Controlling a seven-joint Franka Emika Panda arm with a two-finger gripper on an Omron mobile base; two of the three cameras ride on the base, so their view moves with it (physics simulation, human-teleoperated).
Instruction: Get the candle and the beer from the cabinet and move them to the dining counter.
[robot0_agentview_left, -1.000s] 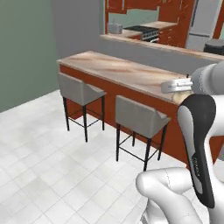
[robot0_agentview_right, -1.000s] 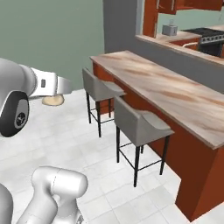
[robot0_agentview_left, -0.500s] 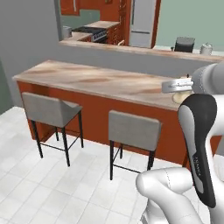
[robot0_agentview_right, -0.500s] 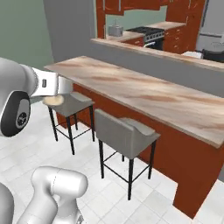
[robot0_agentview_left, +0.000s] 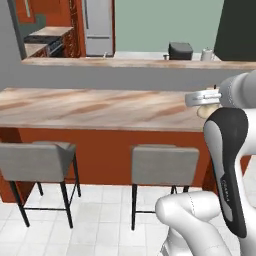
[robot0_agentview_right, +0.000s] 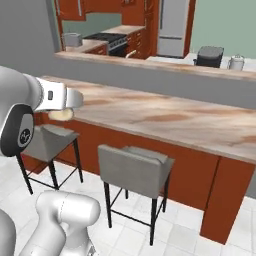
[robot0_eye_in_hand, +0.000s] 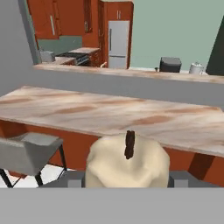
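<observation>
The candle (robot0_eye_in_hand: 127, 162), a lumpy cream-white lump with a dark wick, sits between the fingers of my gripper (robot0_eye_in_hand: 127, 181), which is shut on it. In the left base view the candle (robot0_agentview_left: 206, 111) hangs under the hand at the right, level with the near edge of the dining counter (robot0_agentview_left: 100, 107). From the right side the candle (robot0_agentview_right: 61, 114) shows just in front of the dining counter (robot0_agentview_right: 165, 117), off its left part. The marbled dining counter (robot0_eye_in_hand: 87, 111) stretches across ahead of the hand. The beer is out of view.
Two grey stools (robot0_agentview_left: 162, 165) (robot0_agentview_left: 37, 160) stand against the counter's red-brown base. Behind its grey raised ledge (robot0_agentview_left: 125, 62) are a dark coffee maker (robot0_agentview_left: 180, 50), a white kettle (robot0_agentview_left: 207, 54), a steel fridge (robot0_agentview_left: 98, 25), a stove (robot0_agentview_right: 107, 40) and red-brown wall cabinets (robot0_eye_in_hand: 43, 19).
The base has turned, so the whole scene has swung: the dining counter now lies square across the views and closer. The candle stays in the gripper.
</observation>
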